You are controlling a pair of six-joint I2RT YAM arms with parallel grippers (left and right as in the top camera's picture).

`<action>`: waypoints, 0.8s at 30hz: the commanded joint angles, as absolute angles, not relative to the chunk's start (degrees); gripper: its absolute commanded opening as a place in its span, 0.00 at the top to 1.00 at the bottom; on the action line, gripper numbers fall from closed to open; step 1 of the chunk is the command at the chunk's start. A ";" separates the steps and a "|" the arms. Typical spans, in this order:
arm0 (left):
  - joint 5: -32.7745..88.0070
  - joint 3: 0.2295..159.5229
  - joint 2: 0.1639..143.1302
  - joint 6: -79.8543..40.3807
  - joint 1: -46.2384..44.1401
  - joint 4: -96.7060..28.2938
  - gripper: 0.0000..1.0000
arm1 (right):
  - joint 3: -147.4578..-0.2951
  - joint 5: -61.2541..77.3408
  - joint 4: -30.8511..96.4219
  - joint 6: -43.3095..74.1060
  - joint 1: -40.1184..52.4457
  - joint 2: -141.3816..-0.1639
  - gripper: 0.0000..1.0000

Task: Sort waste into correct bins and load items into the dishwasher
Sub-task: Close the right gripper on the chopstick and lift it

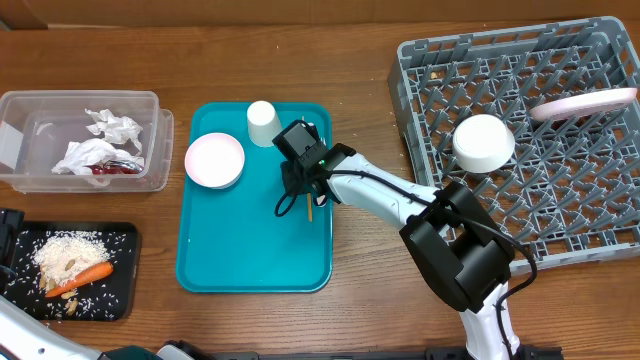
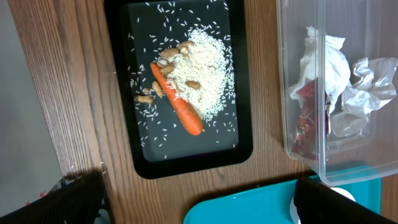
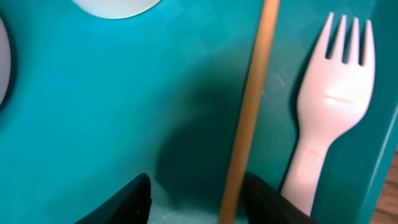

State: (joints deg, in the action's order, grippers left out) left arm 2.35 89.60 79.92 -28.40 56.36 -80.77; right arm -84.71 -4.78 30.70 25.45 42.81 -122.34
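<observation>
Running off-frame, the wooden stick lies between the right hand's fingers.

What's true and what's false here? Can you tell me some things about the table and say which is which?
1. The carrot lies in the black tray next to the rice. True.
2. The red wrapper is inside the clear tub. True.
3. The white cup is in the clear tub. False: it is on the teal tray.
4. The right gripper is holding the fork. False: it is open over the wooden stick, and the fork lies beside that.
</observation>
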 commanded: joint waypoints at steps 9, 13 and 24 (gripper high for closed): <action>2.59 89.71 79.40 -28.75 56.60 -80.75 0.00 | -85.82 -8.32 31.38 29.61 43.13 -126.34 0.61; 2.59 89.71 79.40 -28.75 56.60 -80.75 0.00 | -85.84 -9.63 31.57 30.59 43.13 -127.13 0.62; 2.59 89.71 79.40 -28.75 56.60 -80.75 0.00 | -85.84 -13.06 33.50 33.30 43.33 -127.55 0.70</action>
State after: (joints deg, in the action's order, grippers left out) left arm 2.35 89.60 79.92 -28.40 56.36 -80.77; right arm -86.54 -12.78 32.51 31.97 43.16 -124.25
